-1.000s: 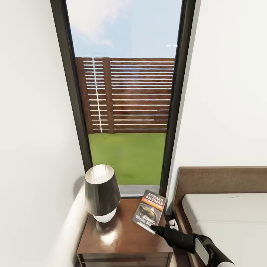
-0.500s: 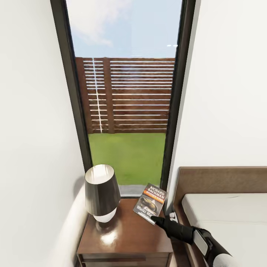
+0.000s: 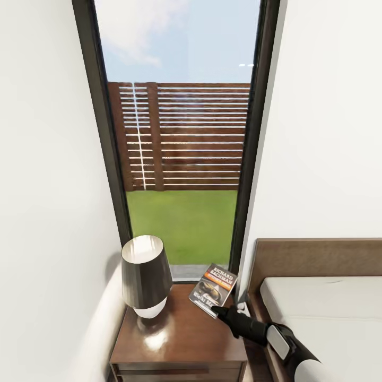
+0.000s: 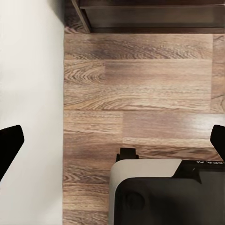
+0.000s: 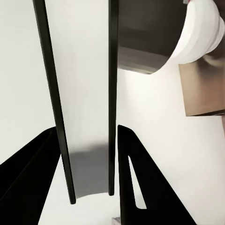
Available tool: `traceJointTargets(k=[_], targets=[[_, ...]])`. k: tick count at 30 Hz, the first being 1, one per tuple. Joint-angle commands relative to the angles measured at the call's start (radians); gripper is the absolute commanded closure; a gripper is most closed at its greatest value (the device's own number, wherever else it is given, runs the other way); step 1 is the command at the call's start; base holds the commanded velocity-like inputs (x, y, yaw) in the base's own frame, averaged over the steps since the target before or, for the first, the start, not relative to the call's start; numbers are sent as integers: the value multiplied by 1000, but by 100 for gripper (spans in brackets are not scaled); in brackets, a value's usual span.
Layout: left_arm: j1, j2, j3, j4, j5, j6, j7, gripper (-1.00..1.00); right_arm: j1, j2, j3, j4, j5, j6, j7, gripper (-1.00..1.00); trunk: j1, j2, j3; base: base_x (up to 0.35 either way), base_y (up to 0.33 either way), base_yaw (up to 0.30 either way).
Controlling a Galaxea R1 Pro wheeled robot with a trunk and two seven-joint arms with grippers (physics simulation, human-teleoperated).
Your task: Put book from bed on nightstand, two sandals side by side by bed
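At the head view's nine o'clock edge is bare white wall; moving rightward, a dark-shaded lamp (image 3: 146, 276) stands on the nightstand (image 3: 175, 339) at its ten o'clock corner. The book (image 3: 213, 289) hangs tilted over the nightstand's one o'clock corner, its long axis running from seven toward one o'clock, held by its lower edge in the right end effector (image 3: 218, 310), which is clamped on it. The book lies at eleven o'clock from that end effector, so the release looks like a short lowering onto the glossy top, with only the lamp standing near. Rightmost lies the bed (image 3: 323, 307). In its wrist view, the left end effector (image 4: 112, 140) hangs spread wide above the plank floor (image 4: 140, 84).
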Motion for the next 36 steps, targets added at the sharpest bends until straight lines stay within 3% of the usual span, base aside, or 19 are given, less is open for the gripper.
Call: traceJointTargets(k=[1, 11, 22, 36], targets=[[0, 0, -6, 1, 8, -3, 3, -100, -1, 3, -4, 1, -6, 6, -6, 100, 0, -1, 0, 0, 0, 0], [0, 2, -6, 1, 8, -2, 1, -100, -1, 13, -3, 7, -18, 6, -49, 100, 0, -1, 0, 0, 0, 0], [1, 3, -7, 1, 7, -4, 3, -100, -1, 24, -4, 12, -22, 6, -148, 100, 0, -1, 0, 0, 0, 0], [1, 4, -6, 1, 7, -6, 3, -100, -1, 32, -3, 18, -22, 7, -180, 100, 0, -1, 0, 0, 0, 0]])
